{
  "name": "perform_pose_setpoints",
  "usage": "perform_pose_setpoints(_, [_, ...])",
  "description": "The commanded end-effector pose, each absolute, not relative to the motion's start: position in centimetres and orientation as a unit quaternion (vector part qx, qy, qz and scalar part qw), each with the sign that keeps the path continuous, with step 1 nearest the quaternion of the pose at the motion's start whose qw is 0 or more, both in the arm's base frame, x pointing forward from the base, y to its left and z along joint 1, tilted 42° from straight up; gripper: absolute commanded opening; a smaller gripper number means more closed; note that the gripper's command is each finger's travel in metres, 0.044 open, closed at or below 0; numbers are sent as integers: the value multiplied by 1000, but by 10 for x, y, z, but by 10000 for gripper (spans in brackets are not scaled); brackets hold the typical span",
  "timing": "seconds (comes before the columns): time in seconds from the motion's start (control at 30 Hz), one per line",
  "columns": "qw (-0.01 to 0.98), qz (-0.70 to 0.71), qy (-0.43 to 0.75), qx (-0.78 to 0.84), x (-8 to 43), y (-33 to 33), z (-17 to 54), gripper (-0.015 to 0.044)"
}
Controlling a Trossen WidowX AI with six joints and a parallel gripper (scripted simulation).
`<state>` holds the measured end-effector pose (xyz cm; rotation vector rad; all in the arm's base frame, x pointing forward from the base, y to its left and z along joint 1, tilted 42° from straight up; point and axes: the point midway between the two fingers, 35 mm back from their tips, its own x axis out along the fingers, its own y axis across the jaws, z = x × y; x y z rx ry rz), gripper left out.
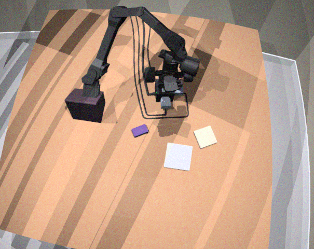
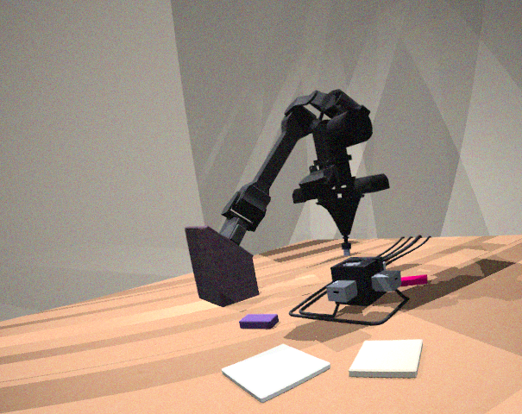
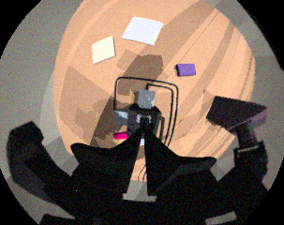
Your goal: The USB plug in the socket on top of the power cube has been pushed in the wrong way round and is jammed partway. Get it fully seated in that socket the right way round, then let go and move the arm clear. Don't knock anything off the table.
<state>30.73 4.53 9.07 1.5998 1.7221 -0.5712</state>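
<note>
The gripper (image 2: pixel 345 237) (image 3: pixel 144 128) points down and is shut on the USB plug (image 2: pixel 346 246), a small black body with a light metal tip pointing down. The plug hangs just above the black power cube (image 2: pixel 358 288) (image 1: pixel 158 95), with a gap between its tip and the cube's top in the exterior view. The top socket (image 2: pixel 354 263) shows as a light patch on the cube. In the top view the gripper body covers the plug and most of the cube's top. Which way round the plug faces cannot be told.
Grey adapters (image 2: pixel 342 291) (image 2: pixel 386 281) (image 1: pixel 165 102) stick out of the cube's sides. Black cables (image 1: pixel 166 117) (image 2: pixel 359 322) loop around it. A magenta stick (image 2: pixel 413 279) (image 3: pixel 120 135) lies beside it. A purple block (image 1: pixel 139 130), a white pad (image 1: pixel 178 156) and a cream pad (image 1: pixel 205 137) lie nearby.
</note>
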Motion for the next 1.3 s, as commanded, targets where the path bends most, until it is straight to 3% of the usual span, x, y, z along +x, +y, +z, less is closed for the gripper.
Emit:
perform_pose_setpoints(0.0, [352,-217,668,619,307,47,90,0])
perform_pose_setpoints(1.27, [343,-207,674,621,306,52,89,0])
